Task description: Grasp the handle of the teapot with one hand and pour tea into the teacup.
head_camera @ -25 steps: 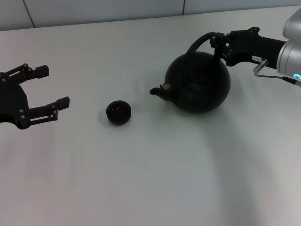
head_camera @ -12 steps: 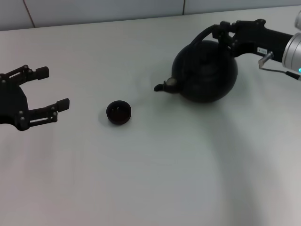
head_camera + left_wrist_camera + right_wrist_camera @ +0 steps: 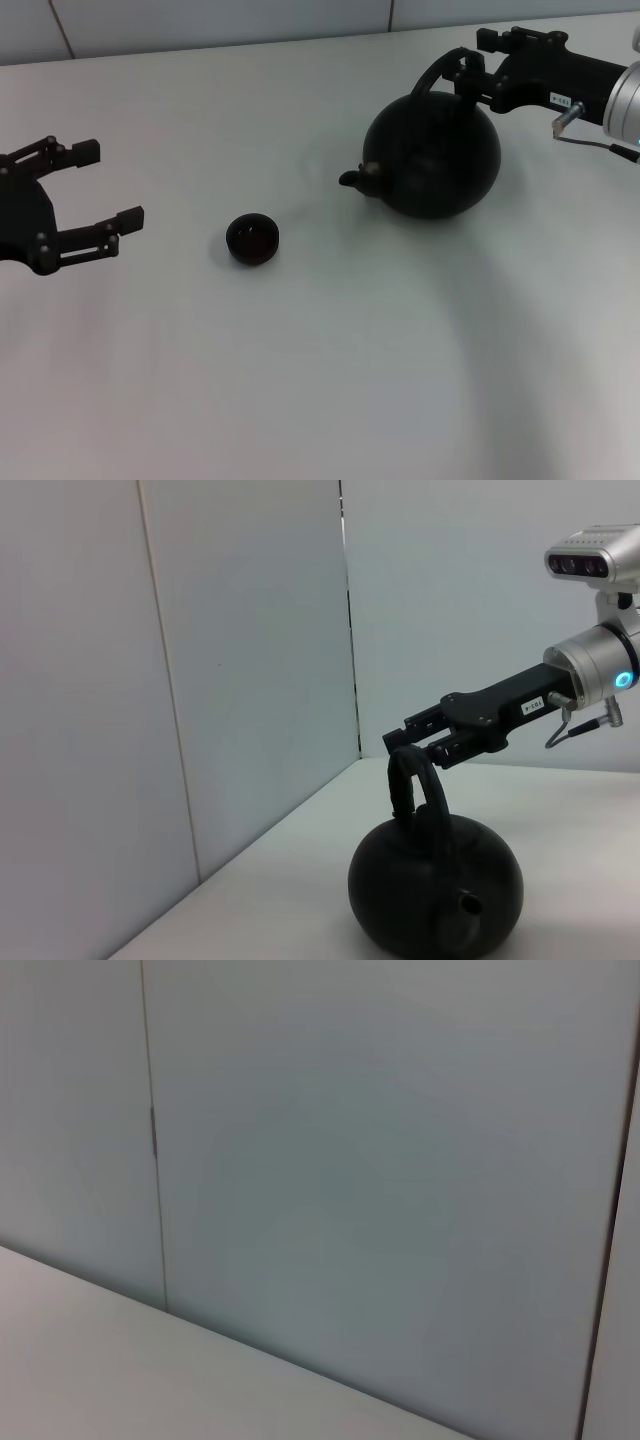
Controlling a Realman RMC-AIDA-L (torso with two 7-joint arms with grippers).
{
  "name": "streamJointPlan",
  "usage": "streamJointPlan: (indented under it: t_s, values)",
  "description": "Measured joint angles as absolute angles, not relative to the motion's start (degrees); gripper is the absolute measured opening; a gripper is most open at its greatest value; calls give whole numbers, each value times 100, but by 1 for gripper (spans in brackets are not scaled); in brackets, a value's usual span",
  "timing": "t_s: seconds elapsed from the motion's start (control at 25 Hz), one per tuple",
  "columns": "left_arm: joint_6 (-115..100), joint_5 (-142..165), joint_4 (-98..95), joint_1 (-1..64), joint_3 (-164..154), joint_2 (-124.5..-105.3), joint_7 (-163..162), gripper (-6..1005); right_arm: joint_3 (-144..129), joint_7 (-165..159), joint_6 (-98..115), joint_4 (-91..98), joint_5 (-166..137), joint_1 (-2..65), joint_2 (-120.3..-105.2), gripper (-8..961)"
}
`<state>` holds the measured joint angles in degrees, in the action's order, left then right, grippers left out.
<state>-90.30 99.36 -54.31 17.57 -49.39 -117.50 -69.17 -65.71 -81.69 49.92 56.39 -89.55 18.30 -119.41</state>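
- The teapot (image 3: 432,155) sits toward the far right of the white tabletop (image 3: 320,380), its stubby spout (image 3: 355,178) pointing toward the teacup; whether its base touches the surface cannot be told from the head view.
- The handle (image 3: 440,72) arches up over the teapot's top, and in the left wrist view it stands upright above the round body (image 3: 436,885).
- The right end effector (image 3: 478,72) reaches in from the teapot's right and is opening at the handle near its top; the left wrist view shows its dark fingers (image 3: 425,720) meeting the top of the loop.
- The teacup (image 3: 252,240) stands upright on the tabletop, well apart from the teapot, to the left of the spout and nearer the robot.
- The cup's inside looks dark; whether any liquid is in it cannot be told. The teapot's contents are hidden.
- The left end effector (image 3: 105,185) hangs to the left of the teacup, apart from it, with its two fingers spread wide and nothing between them.
- The right wrist view shows only a pale wall and a strip of tabletop.
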Motion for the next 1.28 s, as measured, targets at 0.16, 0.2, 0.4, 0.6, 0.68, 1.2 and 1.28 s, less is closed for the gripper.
streamJointPlan:
  t_s: [0.16, 0.2, 0.4, 0.6, 0.68, 1.2, 1.28]
  values:
    - [-9023, 9947, -5436, 1776, -4938, -11750, -6917, 862, -6568, -8168, 4993, 5638, -8955, 1823, -11941, 553]
    - [-9019, 9956, -5437, 1785, -4938, -11750, -6917, 862, -6574, -8168, 4994, 5635, -8955, 1814, -11946, 565]
    - [-9006, 9966, -5440, 1792, -4933, -11750, -6917, 862, -6647, -8044, 4994, 5625, -8954, 1759, -11972, 591]
    - [-9009, 9966, -5441, 1769, -4931, -11750, -6917, 861, -6863, -7596, 4992, 5526, -8570, 1596, -11991, 593]
    - [-9034, 9967, -5441, 1757, -4930, -11751, -6929, 861, -6889, -7472, 4993, 5492, -8442, 1563, -11992, 593]
    - [-9061, 9972, -5597, 1748, -4930, -11746, -7143, 862, -7023, -6634, 5224, 5344, -7465, 1159, -11989, 594]
    - [-9064, 9972, -5598, 1749, -4930, -11748, -7143, 862, -7031, -6634, 5308, 5331, -7459, 1100, -11988, 595]
